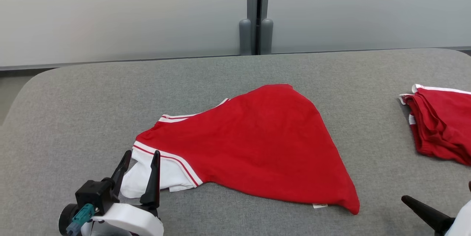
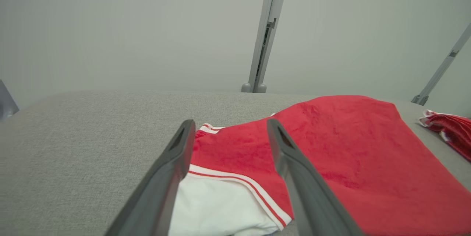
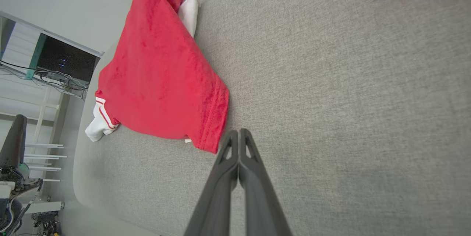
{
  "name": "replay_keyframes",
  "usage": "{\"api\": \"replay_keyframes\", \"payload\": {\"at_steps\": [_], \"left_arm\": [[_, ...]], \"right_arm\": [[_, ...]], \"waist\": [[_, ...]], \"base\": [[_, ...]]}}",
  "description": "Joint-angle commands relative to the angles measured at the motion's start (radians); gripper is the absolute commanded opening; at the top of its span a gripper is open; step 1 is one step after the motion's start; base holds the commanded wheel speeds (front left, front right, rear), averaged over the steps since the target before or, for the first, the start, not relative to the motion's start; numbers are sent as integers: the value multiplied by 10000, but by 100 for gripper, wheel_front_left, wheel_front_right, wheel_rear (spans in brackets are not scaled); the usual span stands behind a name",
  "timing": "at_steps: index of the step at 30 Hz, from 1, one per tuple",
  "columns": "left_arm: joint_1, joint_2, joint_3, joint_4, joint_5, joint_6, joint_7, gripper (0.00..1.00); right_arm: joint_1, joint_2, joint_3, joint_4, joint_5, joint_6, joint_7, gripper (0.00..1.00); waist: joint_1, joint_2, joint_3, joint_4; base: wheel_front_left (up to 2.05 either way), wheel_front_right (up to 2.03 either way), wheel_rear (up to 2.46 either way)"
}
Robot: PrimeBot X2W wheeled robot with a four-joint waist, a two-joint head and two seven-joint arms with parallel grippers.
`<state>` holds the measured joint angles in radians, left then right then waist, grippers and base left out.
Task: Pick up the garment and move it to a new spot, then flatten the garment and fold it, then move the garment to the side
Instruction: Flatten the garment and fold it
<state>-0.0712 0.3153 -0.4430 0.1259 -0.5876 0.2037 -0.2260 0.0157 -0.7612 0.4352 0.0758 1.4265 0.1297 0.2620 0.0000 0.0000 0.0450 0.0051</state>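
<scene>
Left gripper (image 1: 141, 155) gapes at garment (image 1: 257, 144); right wrist view shows right gripper (image 3: 239, 133) clenched.

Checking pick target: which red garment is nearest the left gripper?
The spread red garment in the middle of the table, its white sleeve right by the open left gripper. The other red garment lies bunched at the right edge.

The crumpled red-and-white cloth garment (image 1: 257, 144) lies in the middle of the grey fabric tabletop (image 1: 92, 99). A folded red cloth pile (image 1: 441, 122) sits well apart to its right. The left tool (image 1: 142, 153) is at the garment's near-left corner, the right tool (image 3: 239, 133) near its near-right corner.
</scene>
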Motion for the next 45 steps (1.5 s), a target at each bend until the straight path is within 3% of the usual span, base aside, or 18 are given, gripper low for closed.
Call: {"api": "replay_keyframes", "payload": {"at_steps": [1, 2, 3, 4, 12, 24, 30, 31, 32, 33, 45], "left_arm": [[28, 74, 20, -10, -56, 42, -15, 100], [23, 72, 10, -5, -45, 33, -16, 100], [-5, 54, -21, 21, -57, 13, -5, 100], [-21, 48, -26, 31, -63, 14, -6, 100], [-123, 19, -98, 83, -113, 12, 21, 100], [-409, -72, -188, 137, -108, -59, -17, 100], [-537, -99, -197, 294, -136, -136, -44, 100], [-566, -98, -188, 311, -145, -148, -56, 100], [-577, -97, -178, 340, -150, -157, -60, 100], [-576, -98, -171, 365, -164, -162, -70, 100], [-669, -156, -264, 424, -145, -210, -131, 100]], "right_arm": [[84, 77, -56, -42, -77, 20, -122, 0], [59, 193, -106, -69, -191, 20, -213, 0], [-72, 428, -128, 6, -500, 20, -382, 44], [-200, 593, -119, 27, -673, 21, -461, 100], [-1192, 1992, 158, 845, -2534, 20, -1336, 100], [-3272, 3306, 826, 3679, -4673, 20, -628, 100], [-3875, 3685, 1091, 4727, -4847, 20, -370, 100], [-3940, 3731, 1155, 4816, -4804, 20, -337, 51], [-4003, 3759, 1191, 4874, -4746, 20, -356, 20], [-4029, 3780, 1230, 4921, -4650, 20, -350, 0], [-5146, 3129, 1341, 4602, -4033, 20, -766, 0]], "waist": [[0, 0, 15, 64], [0, 0, 18, 104], [0, 0, 10, 204], [0, 0, 6, 245], [0, 0, -60, 541], [0, 0, 366, 937], [0, 0, 486, 1212], [0, 0, 489, 1269], [0, 0, 475, 1323], [0, 0, 464, 1372], [0, 0, 577, 1944]], "base": [[0, 0, 0], [0, 0, 0], [0, 0, 0], [0, 0, 0], [0, 0, 0], [0, 0, 0], [0, 0, 0], [0, 0, 0], [0, 0, 0], [0, 0, 0], [0, 0, 0]]}}
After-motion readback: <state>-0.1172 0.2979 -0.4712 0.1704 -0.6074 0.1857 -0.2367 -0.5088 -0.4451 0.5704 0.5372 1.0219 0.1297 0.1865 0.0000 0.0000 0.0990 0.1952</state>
